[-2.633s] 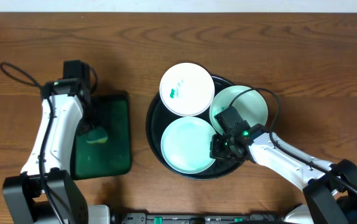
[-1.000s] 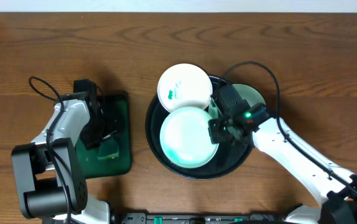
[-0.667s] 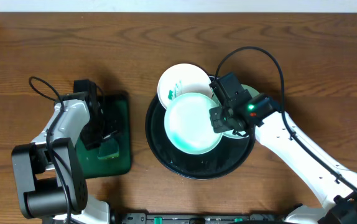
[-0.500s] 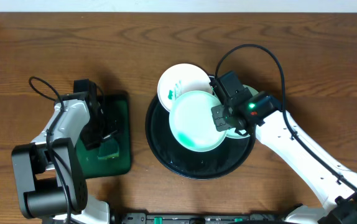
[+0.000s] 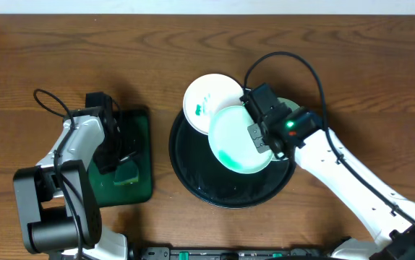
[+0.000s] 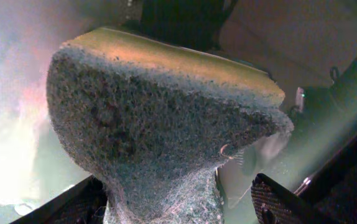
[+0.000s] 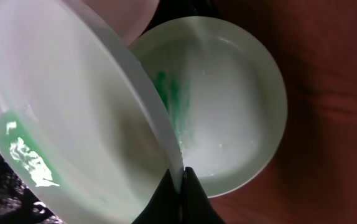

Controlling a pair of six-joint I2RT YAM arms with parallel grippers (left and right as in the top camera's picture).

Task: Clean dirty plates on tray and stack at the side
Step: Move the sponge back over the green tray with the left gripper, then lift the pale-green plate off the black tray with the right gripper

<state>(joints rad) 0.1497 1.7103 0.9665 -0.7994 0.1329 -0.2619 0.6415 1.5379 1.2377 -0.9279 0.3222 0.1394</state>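
Observation:
Three white plates are at the round black tray (image 5: 187,173). My right gripper (image 5: 259,137) (image 7: 180,182) is shut on the rim of one plate (image 5: 235,141) (image 7: 73,124), holding it tilted above the tray; a green smear shows inside it. Below it, a second smeared plate (image 5: 294,110) (image 7: 228,106) lies at the tray's right edge, partly hidden by the arm. A dotted plate (image 5: 211,100) rests on the tray's far rim. My left gripper (image 5: 123,163) (image 6: 178,208) is open around a green sponge (image 5: 126,174) (image 6: 166,112); a gap shows at one finger.
The sponge lies on a dark green rectangular tray (image 5: 139,124) left of the round tray. Bare wooden table (image 5: 352,65) surrounds both trays. My right arm's cable loops above the plates.
My right gripper has lifted the smeared plate off the tray floor, tilting it and carrying it up and to the right. My left arm came down and opened its gripper earlier and has since stayed still.

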